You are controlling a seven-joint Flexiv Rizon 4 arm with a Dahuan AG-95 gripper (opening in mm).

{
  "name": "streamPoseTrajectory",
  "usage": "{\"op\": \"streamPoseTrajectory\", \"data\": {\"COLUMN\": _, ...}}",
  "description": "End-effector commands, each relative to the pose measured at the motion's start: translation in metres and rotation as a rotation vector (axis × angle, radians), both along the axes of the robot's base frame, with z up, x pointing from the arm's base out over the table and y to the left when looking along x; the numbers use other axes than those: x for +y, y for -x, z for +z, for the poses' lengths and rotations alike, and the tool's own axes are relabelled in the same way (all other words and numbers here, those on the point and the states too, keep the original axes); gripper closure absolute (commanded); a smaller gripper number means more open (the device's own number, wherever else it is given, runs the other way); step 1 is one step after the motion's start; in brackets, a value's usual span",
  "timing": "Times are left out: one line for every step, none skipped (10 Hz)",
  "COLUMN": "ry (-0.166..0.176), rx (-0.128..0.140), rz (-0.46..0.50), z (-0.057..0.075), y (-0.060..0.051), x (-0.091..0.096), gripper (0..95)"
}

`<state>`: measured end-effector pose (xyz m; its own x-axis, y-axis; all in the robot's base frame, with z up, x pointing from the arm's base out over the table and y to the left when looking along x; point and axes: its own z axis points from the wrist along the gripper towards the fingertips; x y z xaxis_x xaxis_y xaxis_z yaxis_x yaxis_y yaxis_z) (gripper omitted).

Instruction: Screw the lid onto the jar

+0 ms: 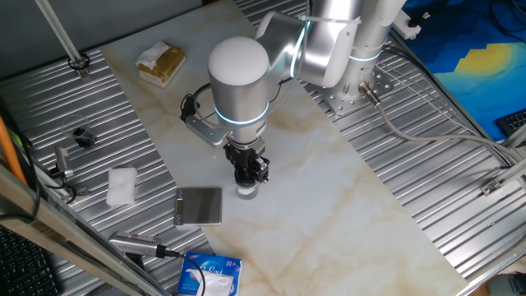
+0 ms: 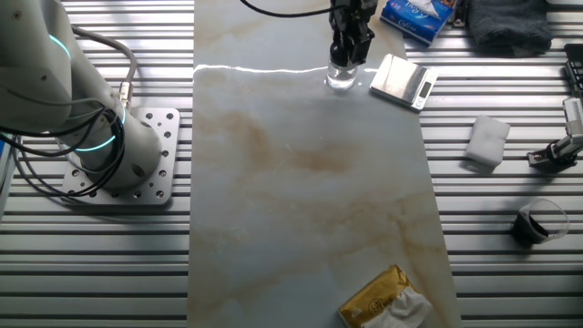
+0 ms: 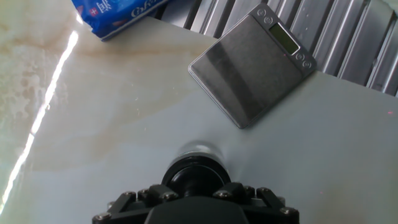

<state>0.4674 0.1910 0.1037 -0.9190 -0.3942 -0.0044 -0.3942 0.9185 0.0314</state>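
One two-finger gripper [image 1: 249,174] is clenching the small round black lid [image 3: 193,175] atop the short clear glass jar [image 2: 342,76], lower centre, for threading.

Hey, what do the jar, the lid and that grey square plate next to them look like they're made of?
The jar looks like clear glass: you see the table through it and it glints. The lid seems matte black plastic, though it could be coated metal. The grey square plate looks like brushed metal with a dull sheen; its small display and buttons suggest a scale. The gripper is at the lid.
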Motion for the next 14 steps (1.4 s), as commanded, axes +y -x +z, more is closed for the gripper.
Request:
{"op": "streamPoseTrajectory", "data": {"ry": -0.001, "rx": 0.001, "rz": -0.004, "z": -0.0021, "y": -0.0005, "x": 0.0003, "gripper": 95.0}}
{"op": "streamPoseTrajectory", "data": {"ry": 0.0, "rx": 0.001, "rz": -0.007, "z": -0.0027, "y": -0.0005, "x": 0.0003, "gripper": 95.0}}
{"op": "streamPoseTrajectory", "data": {"ry": 0.002, "rx": 0.007, "rz": -0.007, "z": -0.0031, "y": -0.0005, "x": 0.0003, "gripper": 95.0}}
{"op": "streamPoseTrajectory", "data": {"ry": 0.0, "rx": 0.008, "rz": -0.008, "z": -0.003, "y": -0.0005, "x": 0.0003, "gripper": 95.0}}
{"op": "streamPoseTrajectory", "data": {"ry": 0.001, "rx": 0.009, "rz": -0.009, "z": -0.0029, "y": -0.0005, "x": 0.0003, "gripper": 95.0}}
{"op": "streamPoseTrajectory", "data": {"ry": 0.004, "rx": 0.011, "rz": -0.007, "z": -0.0028, "y": -0.0005, "x": 0.0003, "gripper": 95.0}}
{"op": "streamPoseTrajectory", "data": {"ry": 0.005, "rx": 0.016, "rz": -0.004, "z": -0.0016, "y": -0.0005, "x": 0.0003, "gripper": 95.0}}
{"op": "streamPoseTrajectory", "data": {"ry": 0.005, "rx": 0.014, "rz": 0.004, "z": -0.0011, "y": -0.0006, "x": 0.0003, "gripper": 95.0}}
{"op": "streamPoseTrajectory", "data": {"ry": 0.008, "rx": 0.012, "rz": 0.018, "z": -0.0009, "y": -0.0006, "x": 0.0003, "gripper": 95.0}}
{"op": "streamPoseTrajectory", "data": {"ry": 0.012, "rx": 0.012, "rz": 0.026, "z": -0.0002, "y": -0.0006, "x": 0.0003, "gripper": 95.0}}
{"op": "streamPoseTrajectory", "data": {"ry": 0.016, "rx": 0.012, "rz": 0.045, "z": 0.0009, "y": -0.0006, "x": 0.0004, "gripper": 95.0}}
{"op": "streamPoseTrajectory", "data": {"ry": 0.017, "rx": 0.012, "rz": 0.051, "z": 0.0012, "y": -0.0006, "x": 0.0004, "gripper": 95.0}}
{"op": "streamPoseTrajectory", "data": {"ry": 0.02, "rx": 0.011, "rz": 0.063, "z": 0.0012, "y": -0.0006, "x": 0.0004, "gripper": 95.0}}
{"op": "streamPoseTrajectory", "data": {"ry": 0.02, "rx": 0.014, "rz": 0.081, "z": 0.0011, "y": -0.0007, "x": 0.0006, "gripper": 95.0}}
